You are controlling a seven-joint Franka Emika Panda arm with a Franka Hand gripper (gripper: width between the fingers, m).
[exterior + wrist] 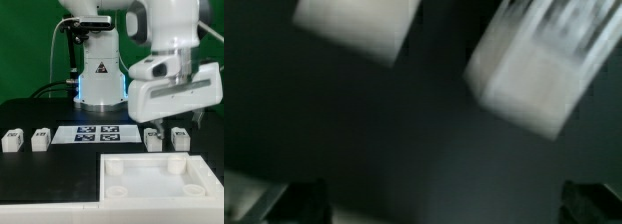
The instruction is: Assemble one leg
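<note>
Four small white legs stand in a row on the black table: two at the exterior view's left [12, 140] [40, 138] and two at its right [153, 138] [180, 137]. My gripper [180, 122] hangs just above and behind the two right legs, touching neither. The wrist view is motion-blurred. It shows two white blocks [358, 25] [544, 65] ahead of the gripper [441, 205]. The dark fingers [287, 200] stand wide apart with only dark table between them. The gripper is open and empty.
The large white tray-like panel [160, 175] with corner sockets lies at the front right. The marker board [98, 131] lies between the two pairs of legs. The robot's base [98, 75] stands behind it.
</note>
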